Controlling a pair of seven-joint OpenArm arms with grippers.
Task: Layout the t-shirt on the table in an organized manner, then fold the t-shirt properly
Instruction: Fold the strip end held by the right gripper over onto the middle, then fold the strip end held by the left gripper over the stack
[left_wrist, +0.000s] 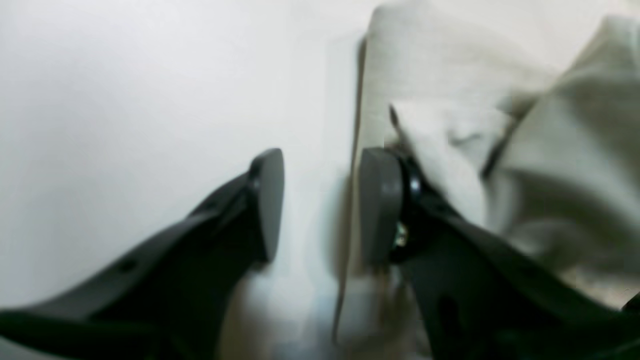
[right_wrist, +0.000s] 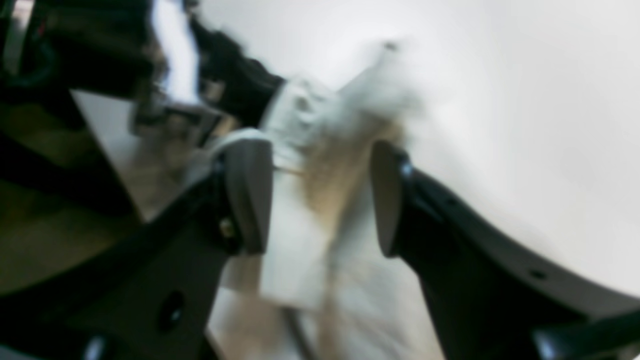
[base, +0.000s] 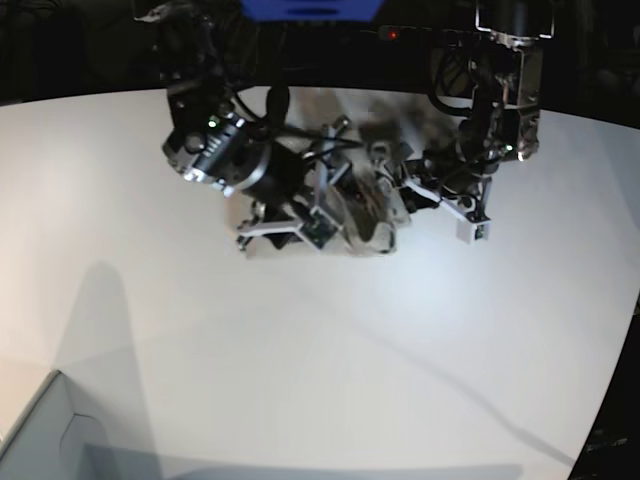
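Shirt work is well along. The t-shirt (base: 365, 205) lies partly folded at the far middle of the table (base: 320, 350), between the two arms. The right gripper (right_wrist: 322, 197) has its jaws wide apart, with blurry cloth hanging in the gap but not pinched. The left gripper (left_wrist: 320, 205) is partly open too; one pad touches the shirt's edge, and nothing is squeezed between them. Part of the shirt looks flat. Tidying the loose flap is left to do, and so is the rest of the folding.
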